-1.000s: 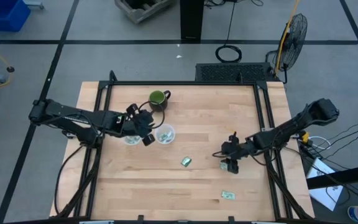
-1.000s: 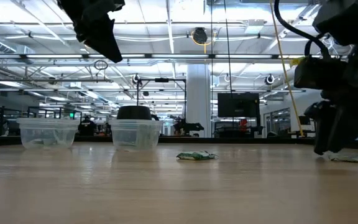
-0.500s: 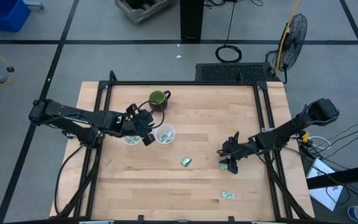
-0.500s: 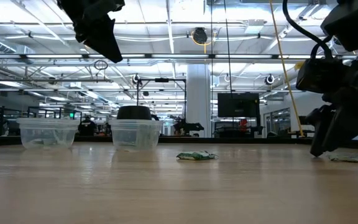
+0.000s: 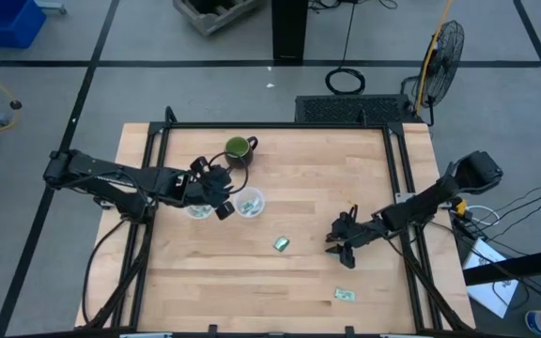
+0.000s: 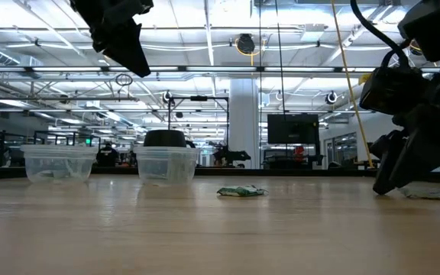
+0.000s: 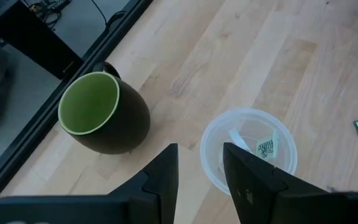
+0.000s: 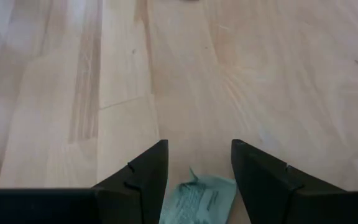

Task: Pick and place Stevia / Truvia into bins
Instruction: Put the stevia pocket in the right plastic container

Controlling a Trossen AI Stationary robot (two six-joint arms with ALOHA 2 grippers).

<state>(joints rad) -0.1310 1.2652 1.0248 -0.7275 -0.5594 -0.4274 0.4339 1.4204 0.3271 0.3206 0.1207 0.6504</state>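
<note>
Two clear cups (image 5: pixel 198 209) (image 5: pixel 249 202) stand left of centre, with sachets inside. My left gripper (image 5: pixel 220 194) hangs open above and between them; its wrist view shows the right-hand cup (image 7: pixel 248 149) holding sachets (image 7: pixel 266 147). My right gripper (image 5: pixel 339 249) is low over the table's right half and open. Its fingers stand on either side of a pale green sachet (image 8: pixel 199 199) that lies flat on the wood. Another sachet (image 5: pixel 281 244) lies near the centre, and one more (image 5: pixel 346 295) near the near edge.
A dark green mug (image 5: pixel 238 148) stands just beyond the cups toward the far edge, also seen as the mug (image 7: pixel 104 112) in the left wrist view. Bare wood lies between the cups and my right gripper (image 6: pixel 392 179). Black frame rails run along the table's sides.
My right gripper has shifted a little toward the table's near edge and left, and has come lower over the sachet on the right. The left arm, the cups and the other sachets have stayed where they were.
</note>
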